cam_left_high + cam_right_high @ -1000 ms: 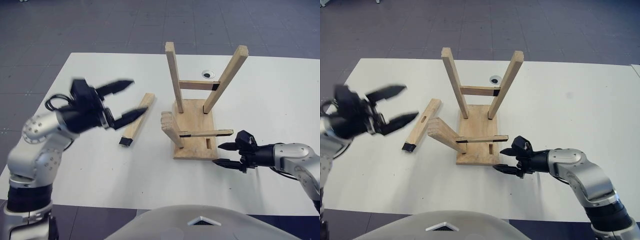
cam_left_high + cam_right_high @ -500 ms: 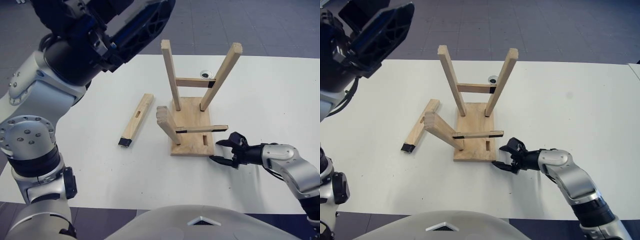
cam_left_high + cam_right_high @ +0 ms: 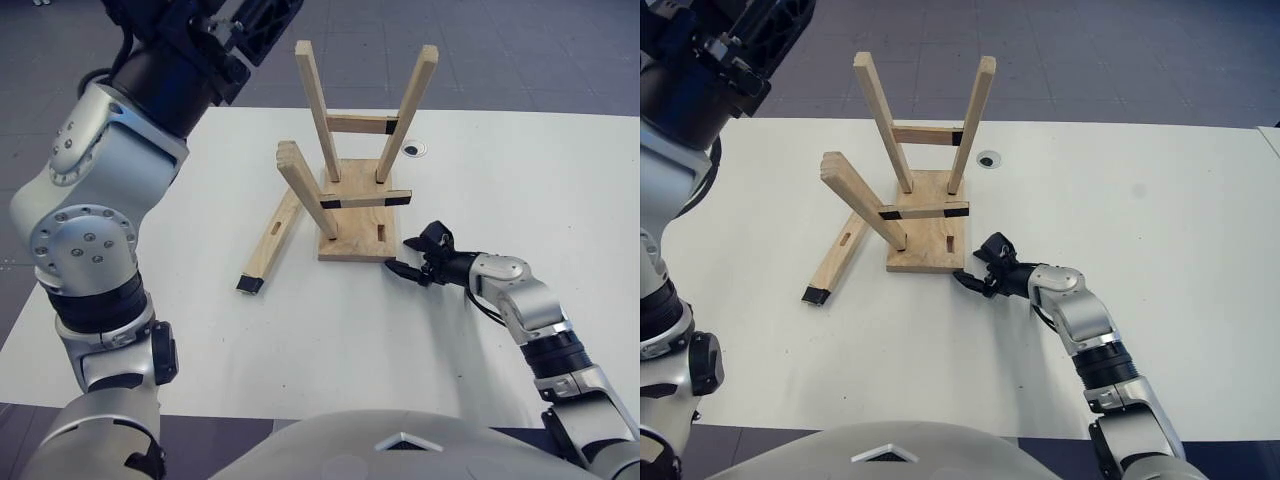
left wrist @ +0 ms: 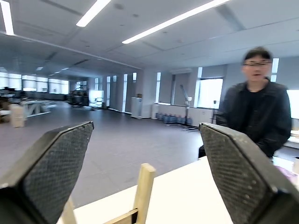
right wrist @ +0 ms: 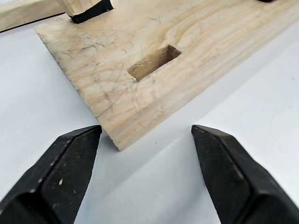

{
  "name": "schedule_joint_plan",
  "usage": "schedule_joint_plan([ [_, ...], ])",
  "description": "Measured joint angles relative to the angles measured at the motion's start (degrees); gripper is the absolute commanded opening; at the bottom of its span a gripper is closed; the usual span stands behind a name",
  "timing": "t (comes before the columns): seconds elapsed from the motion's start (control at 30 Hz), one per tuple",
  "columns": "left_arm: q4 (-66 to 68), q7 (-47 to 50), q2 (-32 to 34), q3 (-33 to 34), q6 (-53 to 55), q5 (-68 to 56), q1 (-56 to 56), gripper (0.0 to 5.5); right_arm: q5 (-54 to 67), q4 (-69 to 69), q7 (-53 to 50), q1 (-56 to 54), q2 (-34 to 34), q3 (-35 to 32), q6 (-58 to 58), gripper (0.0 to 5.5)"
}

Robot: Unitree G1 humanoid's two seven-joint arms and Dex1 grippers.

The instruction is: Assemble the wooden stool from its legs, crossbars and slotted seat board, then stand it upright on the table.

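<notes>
The left gripper (image 4: 145,137) is raised high above the white table's (image 3: 530,170) far left corner, its jaws wide apart. Below it a loose pale wooden leg with a black tip (image 3: 268,243) lies flat. Close to that leg on its right, the slotted wooden seat board (image 3: 353,236) lies flat, carrying two upright legs (image 3: 318,110), one tilted leg (image 3: 305,190) and two crossbars (image 3: 358,124). The right gripper (image 3: 402,256) sits low at the board's near right corner, jaws apart, one on each side of the corner and beside an empty slot (image 5: 154,62).
</notes>
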Motion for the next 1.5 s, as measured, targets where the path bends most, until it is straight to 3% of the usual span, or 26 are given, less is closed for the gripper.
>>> schedule_joint_plan([
  [0.23, 0.0, 5.8, -8.2, -2.9, 2.8, -0.5, -0.2, 4.18, -0.9, -4.2, -0.7, 2.4, -1.0, -0.8, 2.0, 3.55],
  [0.63, 0.0, 4.2, -8.8, -4.1, 7.6, 1.5, 1.2, 4.18, -1.9, -12.7, -4.4, 6.9, -3.6, -3.9, 9.3, 3.55],
  [0.97, 3.2, 2.8, -3.7, 1.7, 8.7, 2.0, -19.3, 4.18, -1.9, -13.8, -4.6, 8.0, -4.3, -4.5, 9.7, 3.55],
  [1.1, 2.6, 2.9, -6.2, 0.0, 11.1, 1.2, -9.0, 4.18, -1.8, -14.0, -4.5, 8.3, -4.5, -4.8, 9.7, 3.55],
  [1.23, 2.1, -1.4, -9.0, -7.5, 7.6, 7.5, 6.9, 4.18, -1.8, -13.7, -4.5, 8.9, -4.6, -5.2, 10.0, 3.55],
  [1.33, 2.7, -4.7, -8.9, -9.3, 3.6, 12.4, 7.6, 4.18, -1.8, -13.9, -4.5, 9.4, -4.7, -5.7, 10.0, 3.55],
  [1.5, 7.5, -5.5, -7.3, -7.2, 6.9, 14.5, 1.1, 4.18, -1.8, -14.3, -4.5, 9.5, -4.7, -5.8, 9.9, 3.55],
])
